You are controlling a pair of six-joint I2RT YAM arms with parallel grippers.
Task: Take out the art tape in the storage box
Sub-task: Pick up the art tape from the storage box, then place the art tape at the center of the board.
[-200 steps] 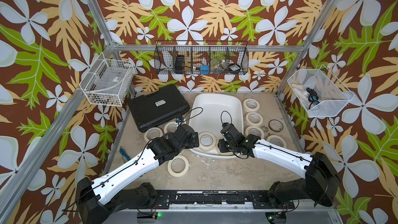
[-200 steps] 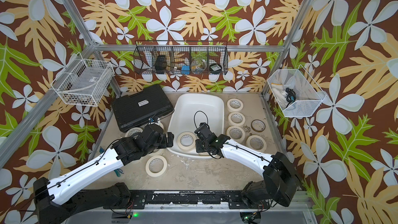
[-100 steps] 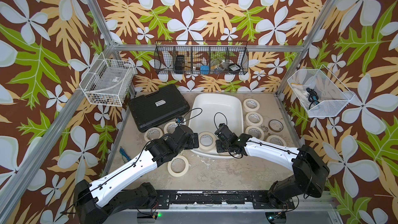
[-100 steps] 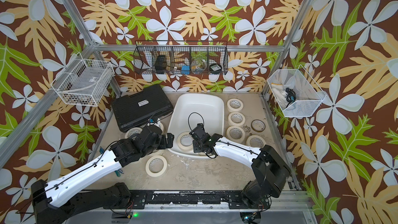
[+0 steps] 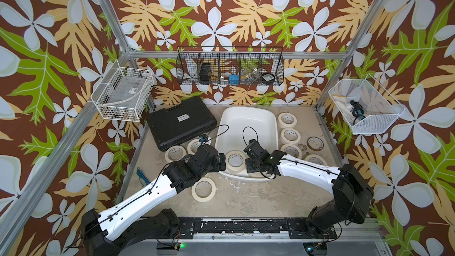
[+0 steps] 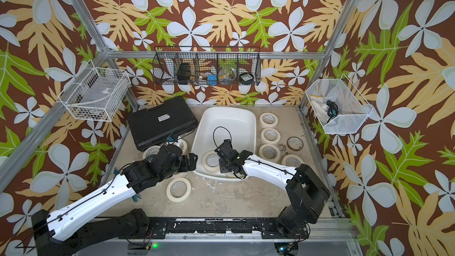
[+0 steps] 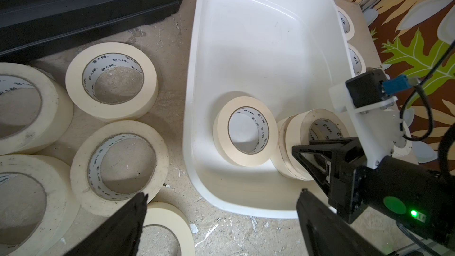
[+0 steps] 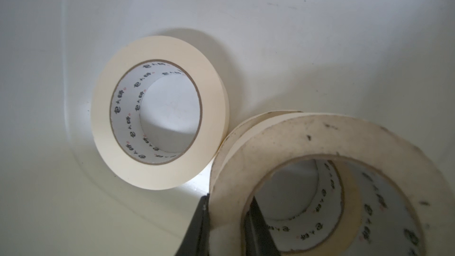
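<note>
The storage box [image 5: 248, 119] is a white tub in mid-table, seen in both top views [image 6: 229, 124]. One cream art tape roll [image 8: 158, 113] lies flat on its floor near the front, and shows in a top view [image 5: 235, 160]. Touching it is a dirtier art tape roll [image 8: 283, 144], resting on another roll underneath. My right gripper [image 8: 229, 199] is shut on that upper roll's wall, one finger inside the hole and one outside. My left gripper [image 7: 221, 208] hangs open over the table beside the box's front-left rim [image 7: 197, 181], holding nothing.
Several tape rolls lie on the table: a column right of the box [image 5: 291, 135], some to its left [image 5: 175, 152], one in front [image 5: 203, 189]. A black hard case [image 5: 181, 121] sits at the back left. Wire baskets [image 5: 121, 97] hang on the walls.
My right gripper has slid left inside the box and closed on the upper roll's wall. The left arm has barely moved and stays open.
</note>
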